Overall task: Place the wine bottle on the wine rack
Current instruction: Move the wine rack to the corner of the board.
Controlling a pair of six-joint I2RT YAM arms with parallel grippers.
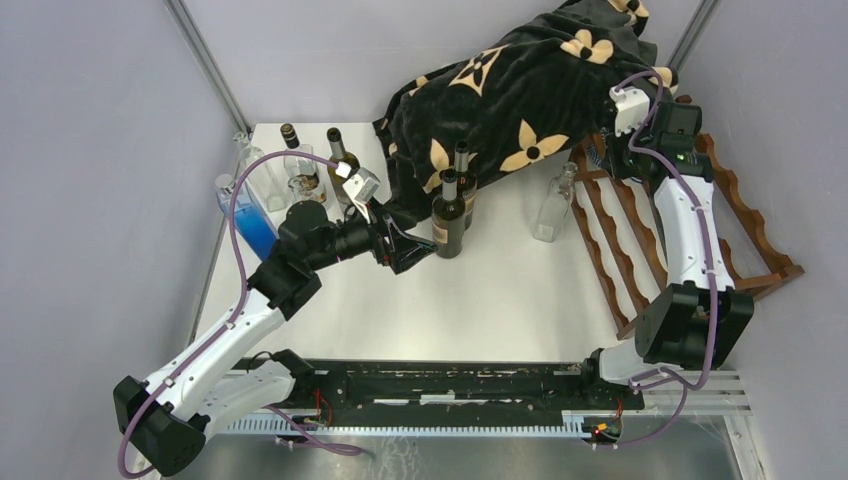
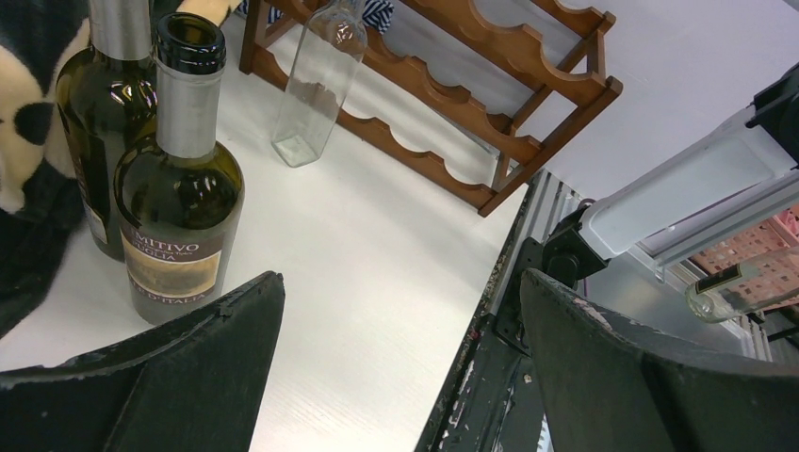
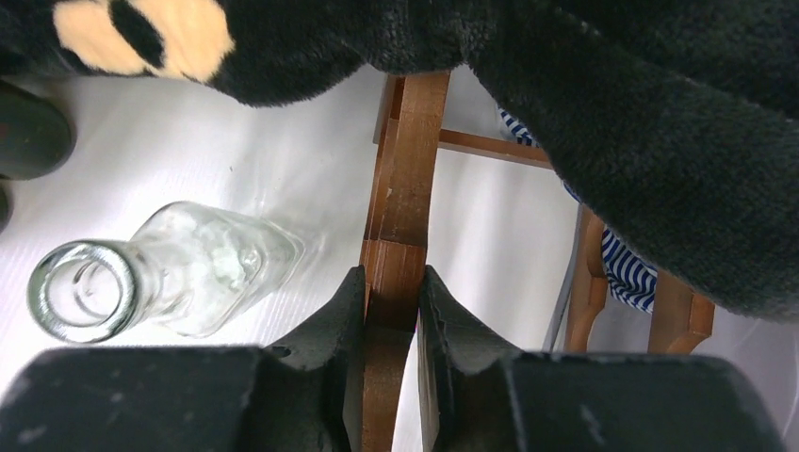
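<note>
Black fingers [image 3: 330, 348] of the right pincer [image 3: 391, 339] are clenched on a reddish-brown wooden upright of the wine rack [image 3: 400, 207], 1 finger pressed to each side of the post. Just left of that post stands a clear glass bottle [image 3: 160, 273], seen from above through its open mouth. A black plush blanket [image 3: 584, 113] with cream flower shapes hangs over the far end of the rack, and a bit of blue-striped cloth [image 3: 627, 268] shows beneath it.

From above, the rack sits at the right side of the white worktop [image 1: 480, 300], its scalloped rails running beside the right arm.

The left pincer [image 2: 400, 377] is released, its 2 fingers spread wide and grasping nothing. It points toward the wine bottle [image 2: 179, 217], a dark green bottle with a tan label and a grey foil neck. That bottle stands upright on the worktop near the middle, close in front of the open fingers and well apart from the rack. A second dark bottle [image 2: 104, 113] stands just behind it, against the blanket's edge. The clear bottle lies between these 2 and the rack.

Several more bottles cluster at the back left corner, among them a blue bottle [image 1: 245, 215].
</note>
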